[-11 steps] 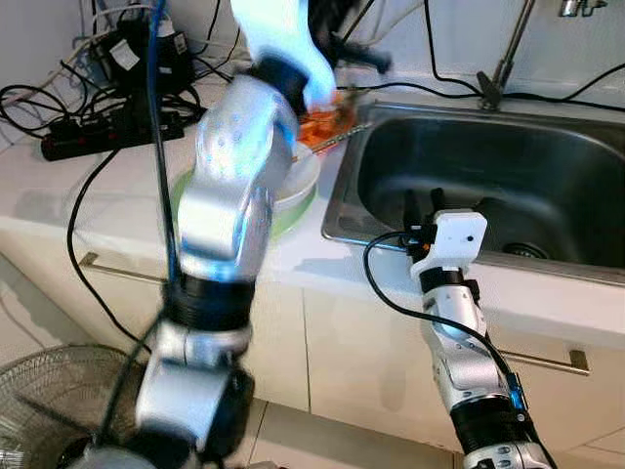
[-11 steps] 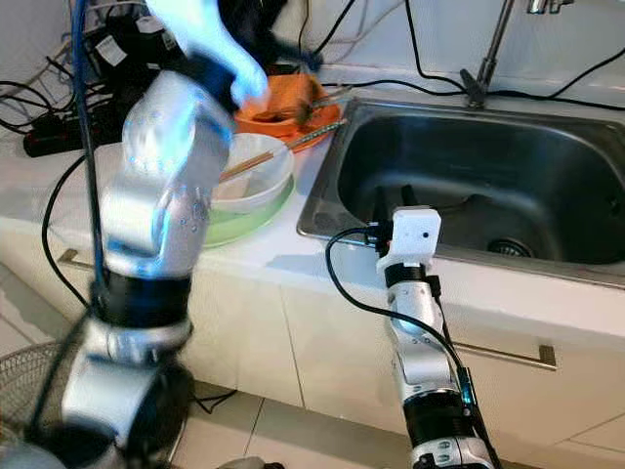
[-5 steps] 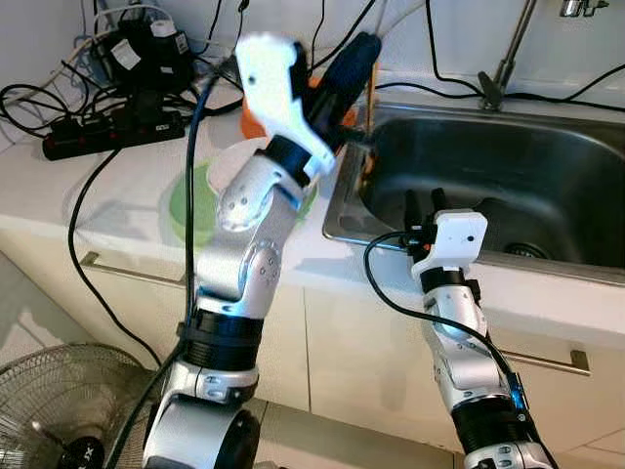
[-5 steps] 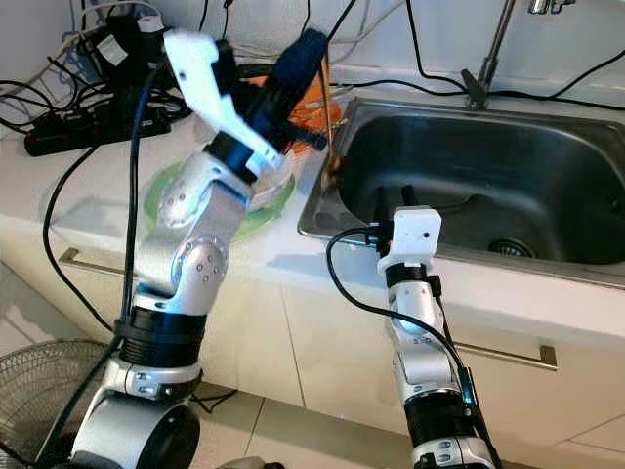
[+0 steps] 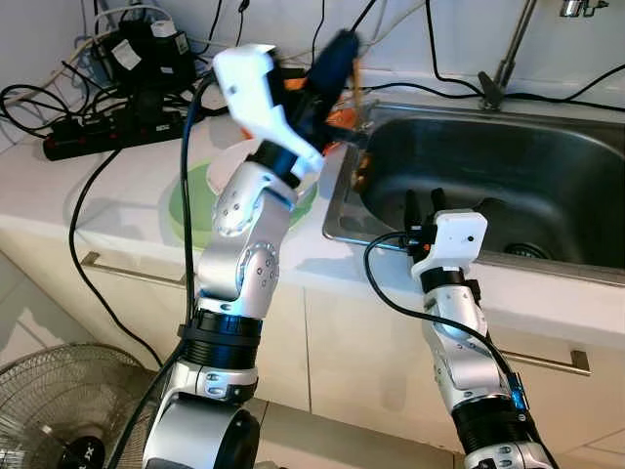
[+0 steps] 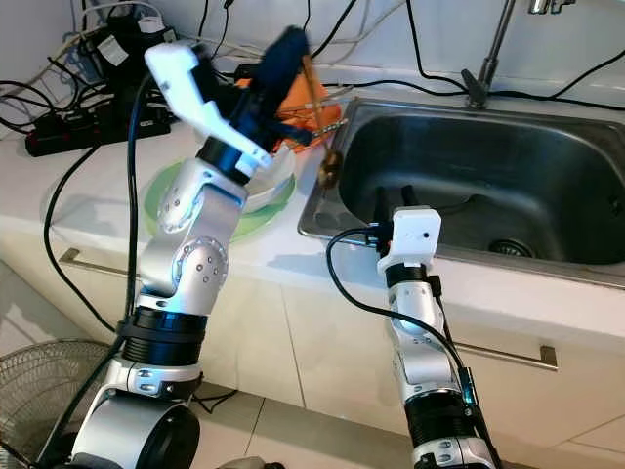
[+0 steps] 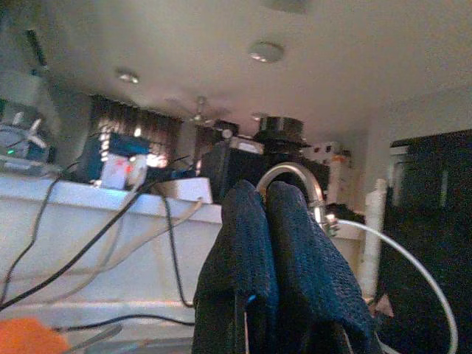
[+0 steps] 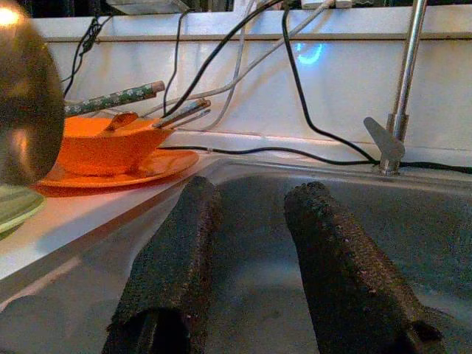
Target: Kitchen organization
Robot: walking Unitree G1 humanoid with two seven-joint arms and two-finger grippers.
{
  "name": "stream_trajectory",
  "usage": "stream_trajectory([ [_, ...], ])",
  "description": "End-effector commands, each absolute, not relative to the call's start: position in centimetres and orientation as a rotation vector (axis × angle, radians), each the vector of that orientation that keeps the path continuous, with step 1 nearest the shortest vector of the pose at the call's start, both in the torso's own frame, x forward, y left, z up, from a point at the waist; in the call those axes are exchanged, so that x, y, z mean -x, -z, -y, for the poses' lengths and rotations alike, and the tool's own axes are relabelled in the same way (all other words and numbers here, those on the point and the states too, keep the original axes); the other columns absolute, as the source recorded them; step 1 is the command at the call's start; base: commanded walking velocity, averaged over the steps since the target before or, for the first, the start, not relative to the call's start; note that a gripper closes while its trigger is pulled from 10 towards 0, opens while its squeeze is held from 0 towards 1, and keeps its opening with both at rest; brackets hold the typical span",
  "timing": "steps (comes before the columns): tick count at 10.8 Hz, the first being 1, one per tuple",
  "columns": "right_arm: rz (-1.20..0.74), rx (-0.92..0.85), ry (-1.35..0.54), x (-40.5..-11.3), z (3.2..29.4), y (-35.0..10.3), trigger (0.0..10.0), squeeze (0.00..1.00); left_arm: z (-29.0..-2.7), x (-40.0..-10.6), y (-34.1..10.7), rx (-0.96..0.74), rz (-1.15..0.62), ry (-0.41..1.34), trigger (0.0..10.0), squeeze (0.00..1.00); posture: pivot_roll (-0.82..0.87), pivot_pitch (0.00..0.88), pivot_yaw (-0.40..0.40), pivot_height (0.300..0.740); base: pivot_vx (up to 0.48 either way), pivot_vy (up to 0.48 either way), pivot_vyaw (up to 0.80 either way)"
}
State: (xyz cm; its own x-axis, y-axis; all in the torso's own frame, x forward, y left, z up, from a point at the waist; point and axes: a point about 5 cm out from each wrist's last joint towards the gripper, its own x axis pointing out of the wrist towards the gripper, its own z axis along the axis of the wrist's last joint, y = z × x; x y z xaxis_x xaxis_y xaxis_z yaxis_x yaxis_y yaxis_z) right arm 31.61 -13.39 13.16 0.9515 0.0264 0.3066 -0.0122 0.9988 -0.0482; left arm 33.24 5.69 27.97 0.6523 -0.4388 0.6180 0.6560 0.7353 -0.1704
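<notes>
- The left hand (image 6: 293, 49) is raised above the white counter (image 6: 59, 186), just by the left rim of the stainless steel sink (image 6: 508, 176), its black fingers pressed tight together around the thin handle of a brown wooden spoon (image 6: 320, 127).
- The spoon hangs downward from that grip, its rounded bowl over the sink's left edge.
- Behind the left hand sits an orange bowl on an orange plate (image 8: 110, 151), with patterned chopsticks (image 8: 110, 98) resting across it.
- Beneath the raised arm is a white bowl stacked on a pale green plate (image 6: 171, 191) on the counter.
- The right hand (image 8: 254, 273) is poised at the sink's front rim, its two black fingers spread apart with nothing between them, pointing into the basin.
- A slim metal tap (image 5: 508, 49) stands at the back of the sink.
- A black power strip (image 5: 98, 132) and a tangle of black cables lie at the counter's far left corner.
- A grey floor fan (image 5: 59, 410) stands on the floor below.
</notes>
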Motion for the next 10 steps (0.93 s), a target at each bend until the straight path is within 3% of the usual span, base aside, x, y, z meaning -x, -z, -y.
stream_trajectory([
  [1, 0.323, 0.052, -0.014, -31.9, 13.6, -13.6, 10.0, 0.06, -4.7, -33.1, -26.9, 0.489, 0.558, 0.627, 10.0, 0.0, 0.04, 0.0, 0.075, 0.74, 0.0, 0.0, 0.0],
  [2, 0.325, 0.051, -0.014, -31.9, 13.7, -13.7, 10.0, 1.0, -4.5, -33.2, -26.3, 0.503, 0.542, 0.618, 10.0, 0.0, 0.03, 0.0, 0.075, 0.74, 0.0, 0.0, 0.0],
  [3, 0.326, 0.057, -0.006, -31.9, 13.8, -13.7, 10.0, 1.0, -4.2, -33.2, -25.9, 0.509, 0.531, 0.619, 10.0, 0.0, 0.03, 0.0, 0.076, 0.74, 0.0, 0.0, 0.0],
  [4, 0.325, 0.062, -0.001, -32.0, 13.9, -13.7, 10.0, 0.0, -3.9, -33.2, -25.8, 0.513, 0.528, 0.629, 10.0, 0.0, 0.03, 0.0, 0.077, 0.74, 0.0, 0.0, 0.0],
  [8, 0.331, 0.061, 0.0, -32.1, 13.9, -13.9, 10.0, 0.0, -3.4, -33.7, -25.3, 0.526, 0.527, 0.627, 10.0, 0.0, 0.04, 0.0, 0.078, 0.74, 0.0, 0.0, 0.0],
  [9, 0.334, 0.059, 0.0, -32.1, 14.0, -14.0, 10.0, 0.92, -3.1, -33.8, -25.4, 0.521, 0.531, 0.632, 10.0, 0.0, 0.04, 0.0, 0.078, 0.74, 0.0, 0.0, 0.0],
  [10, 0.338, 0.067, 0.007, -32.2, 14.2, -14.1, 10.0, 1.0, -2.8, -33.9, -25.6, 0.52, 0.534, 0.637, 10.0, 0.0, 0.03, 0.0, 0.078, 0.74, 0.0, 0.0, 0.0],
])
